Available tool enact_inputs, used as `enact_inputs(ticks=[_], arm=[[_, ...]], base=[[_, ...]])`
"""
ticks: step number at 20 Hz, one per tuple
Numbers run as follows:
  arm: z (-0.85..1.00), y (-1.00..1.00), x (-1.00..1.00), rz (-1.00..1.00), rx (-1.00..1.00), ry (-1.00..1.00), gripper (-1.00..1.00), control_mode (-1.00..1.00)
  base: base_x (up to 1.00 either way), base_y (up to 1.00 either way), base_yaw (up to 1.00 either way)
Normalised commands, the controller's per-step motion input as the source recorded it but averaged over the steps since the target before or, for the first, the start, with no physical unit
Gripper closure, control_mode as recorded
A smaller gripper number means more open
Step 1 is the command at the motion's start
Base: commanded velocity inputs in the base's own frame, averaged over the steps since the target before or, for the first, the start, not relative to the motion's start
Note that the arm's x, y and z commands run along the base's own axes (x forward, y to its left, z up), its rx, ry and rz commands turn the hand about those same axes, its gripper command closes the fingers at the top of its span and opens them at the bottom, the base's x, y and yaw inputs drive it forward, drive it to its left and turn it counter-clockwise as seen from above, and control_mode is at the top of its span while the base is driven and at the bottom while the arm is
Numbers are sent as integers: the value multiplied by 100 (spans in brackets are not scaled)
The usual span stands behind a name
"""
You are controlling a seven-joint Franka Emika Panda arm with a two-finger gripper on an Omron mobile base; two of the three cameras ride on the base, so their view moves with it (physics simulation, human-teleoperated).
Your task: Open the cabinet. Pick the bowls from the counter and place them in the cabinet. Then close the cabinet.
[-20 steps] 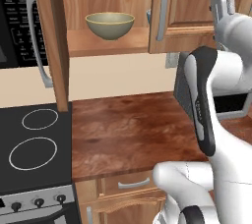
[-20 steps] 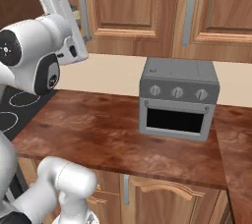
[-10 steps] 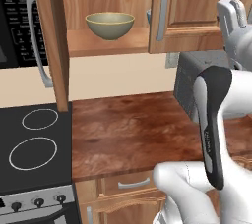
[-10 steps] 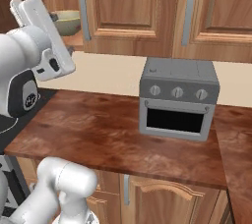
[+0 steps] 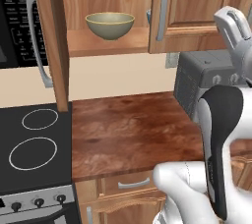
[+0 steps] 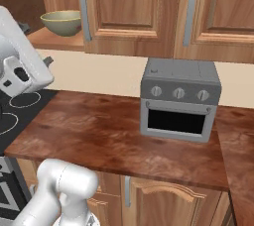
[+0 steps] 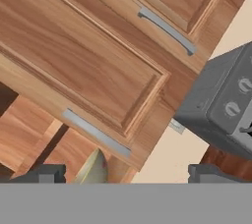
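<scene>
The cabinet's left door (image 5: 53, 46) stands swung open, while its right door (image 5: 189, 7) is shut. On the shelf inside sits the olive-yellow bowl (image 5: 110, 24) (image 6: 61, 22). A bluish sliver of a second bowl (image 5: 148, 15) peeks from behind the right door's edge. My gripper (image 7: 127, 173) is open and empty, raised in front of the shut right door, whose bar handle (image 7: 96, 132) lies just ahead of it. The olive bowl's rim (image 7: 93, 169) shows between my fingertips. No bowl is on the counter (image 5: 128, 129) (image 6: 99, 131).
A grey toaster oven (image 6: 178, 98) (image 5: 197, 80) stands on the counter's right part, below my hand. A black stovetop (image 5: 32, 149) lies at the left, with a microwave (image 5: 19, 26) above it. Another wall cabinet door (image 6: 218, 7) hangs further right.
My hand has drawn back from the cabinet opening, lower and toward the right door, and the elbow has swung. The jaws stayed open. The bowl on the shelf has not moved.
</scene>
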Motion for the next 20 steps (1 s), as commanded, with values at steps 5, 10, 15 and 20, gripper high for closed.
enact_inputs(ticks=[5,10,15,20], arm=[[0,33,-60,0,-13,0,-100,-100],[0,35,-54,0,-11,0,-100,-100],[0,39,-36,0,-14,0,-100,-100],[-7,49,-18,0,-12,0,-100,-100]], base=[[0,0,0],[0,0,0],[0,0,0],[0,0,0]])
